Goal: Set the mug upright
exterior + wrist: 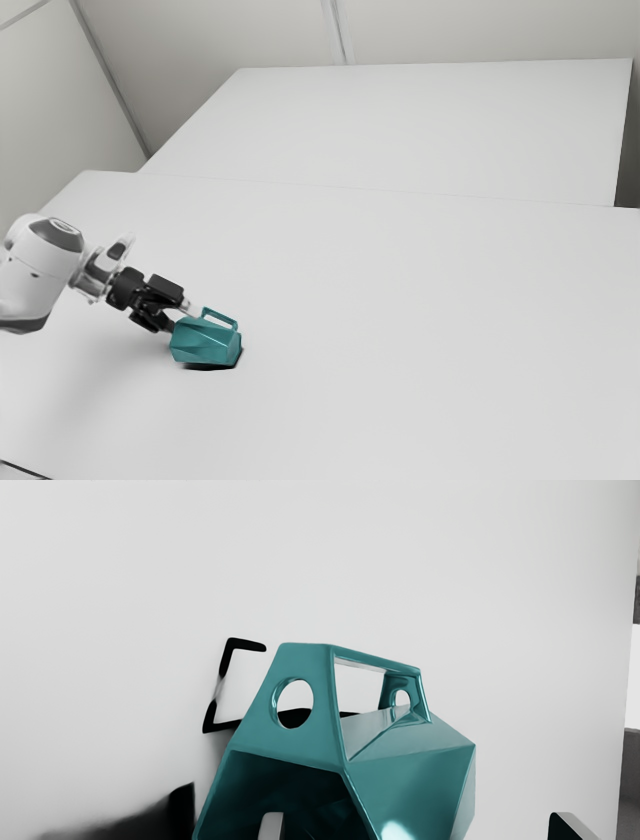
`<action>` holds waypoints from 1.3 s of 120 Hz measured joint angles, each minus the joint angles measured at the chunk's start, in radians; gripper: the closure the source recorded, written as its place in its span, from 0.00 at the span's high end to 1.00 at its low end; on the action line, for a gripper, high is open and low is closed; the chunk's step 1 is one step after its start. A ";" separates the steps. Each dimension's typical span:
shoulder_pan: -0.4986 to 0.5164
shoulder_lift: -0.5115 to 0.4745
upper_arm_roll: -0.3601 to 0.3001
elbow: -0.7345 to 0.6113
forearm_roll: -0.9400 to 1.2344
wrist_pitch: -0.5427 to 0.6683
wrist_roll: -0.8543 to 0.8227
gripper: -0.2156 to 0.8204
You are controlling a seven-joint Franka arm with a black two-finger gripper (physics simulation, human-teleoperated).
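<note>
My fingers (pixel 188 307) are spread wide, with nothing gripped between them; in the wrist view one tip shows against the dark mouth of the teal mug (pixel 205 343), though I cannot tell how far in it reaches, and the other stands outside the mug's faceted wall, with a gap between. The mug lies on its side on the worktop (pixel 400 320), its open mouth facing me and its handle (pixel 306 660) pointing up, away from the surface. That handle is angular: a plate with a round hole rises at the mouth end, a bar runs from it toward the base, and a second holed plate comes down there onto the body. Beside the mug, a black angular shadow (pixel 242 644) falls on the worktop, and in the exterior view another dark patch sits right beneath the body. In that view my white arm (pixel 48 270) comes in from the exterior view's left, and the mug is just off the end of my hand. Farther out, past a thin seam, another pale surface (pixel 420 130) spreads, and behind it stand light walls (pixel 230 35) with a grey upright strip (pixel 337 32).
</note>
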State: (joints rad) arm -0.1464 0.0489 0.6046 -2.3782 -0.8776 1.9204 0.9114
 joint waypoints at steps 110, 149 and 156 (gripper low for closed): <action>-0.022 0.001 -0.014 0.001 -0.077 0.009 0.075 0.11; -0.030 -0.051 -0.032 0.003 -0.098 0.018 0.058 0.04; -0.035 -0.072 -0.035 0.003 -0.097 0.019 0.050 0.04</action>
State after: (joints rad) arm -0.1811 -0.0230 0.5695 -2.3750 -0.9749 1.9396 0.9611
